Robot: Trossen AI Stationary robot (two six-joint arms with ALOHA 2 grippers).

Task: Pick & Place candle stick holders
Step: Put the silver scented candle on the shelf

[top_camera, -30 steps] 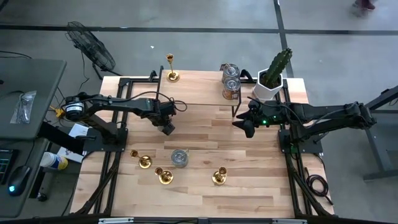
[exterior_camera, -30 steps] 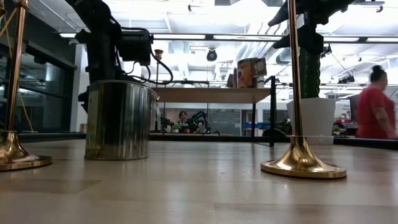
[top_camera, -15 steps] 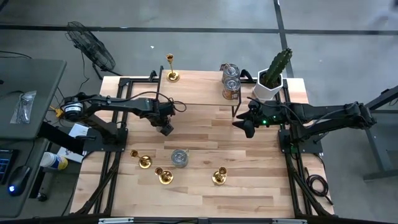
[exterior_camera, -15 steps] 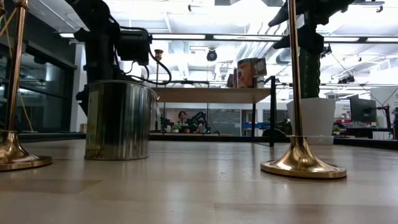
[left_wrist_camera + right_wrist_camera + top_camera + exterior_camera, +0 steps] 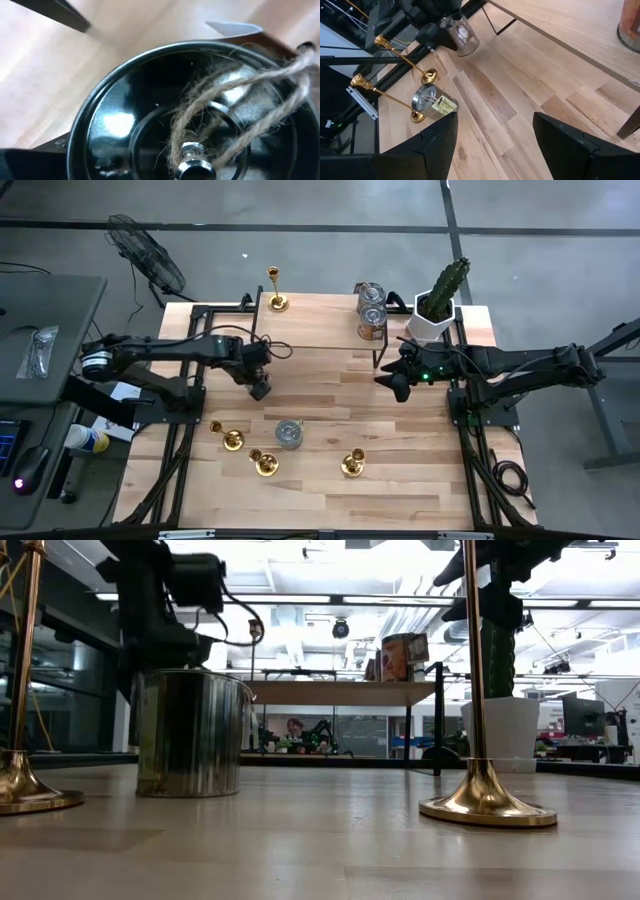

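- Left gripper hovers over mid surface, fingers pinching a tin can. Likely moving clutter, not a task item.
- Right gripper waits at the right side, fingers spread, empty.
- Three candle stick holders stand upright along the near edge, around a second can.
- The fourth holder sits on the far shelf.

Even, diffuse overhead light in the high view; the table reads bright, shadows faint and short. Low view: ceiling strip lights blow out to white, arms go to silhouette against them; near tabletop soft, glare streaks on the can and brass base. Left wrist view is sharp on the can and twine, background out of focus, white highlights on dark metal. Right wrist view sharp mid-field; fingers soft.
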